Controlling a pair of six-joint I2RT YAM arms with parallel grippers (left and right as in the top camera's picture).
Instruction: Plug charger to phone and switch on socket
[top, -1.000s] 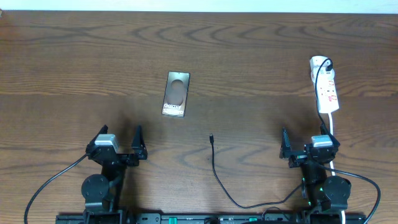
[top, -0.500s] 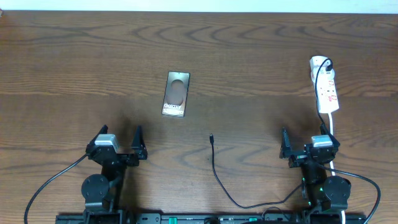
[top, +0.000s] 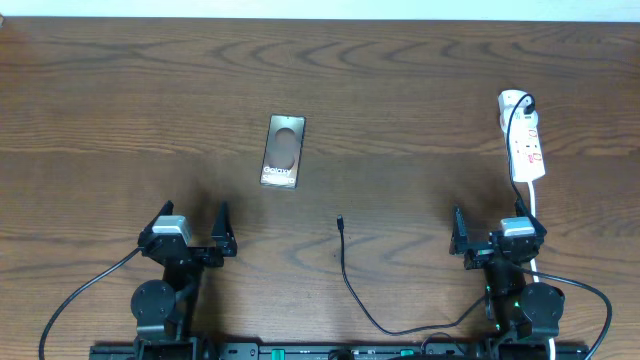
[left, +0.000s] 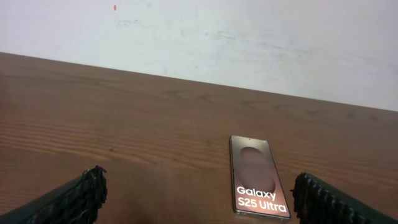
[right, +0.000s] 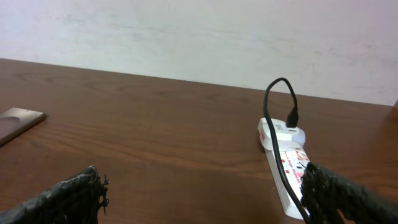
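The phone (top: 283, 151) lies flat on the wooden table, screen up, with a dark oval and "Galaxy" text; it also shows in the left wrist view (left: 258, 185). The black charger cable (top: 350, 285) lies loose, its plug tip (top: 340, 222) pointing toward the phone, apart from it. Its other end is plugged into the white socket strip (top: 525, 145) at the far right, seen in the right wrist view (right: 287, 171). My left gripper (top: 192, 228) is open and empty near the front edge. My right gripper (top: 492, 232) is open and empty just in front of the strip.
The strip's thick white cord (top: 534, 215) runs down past my right gripper. A pale wall (left: 249, 37) stands behind the table's far edge. Both arm bases sit at the front edge.
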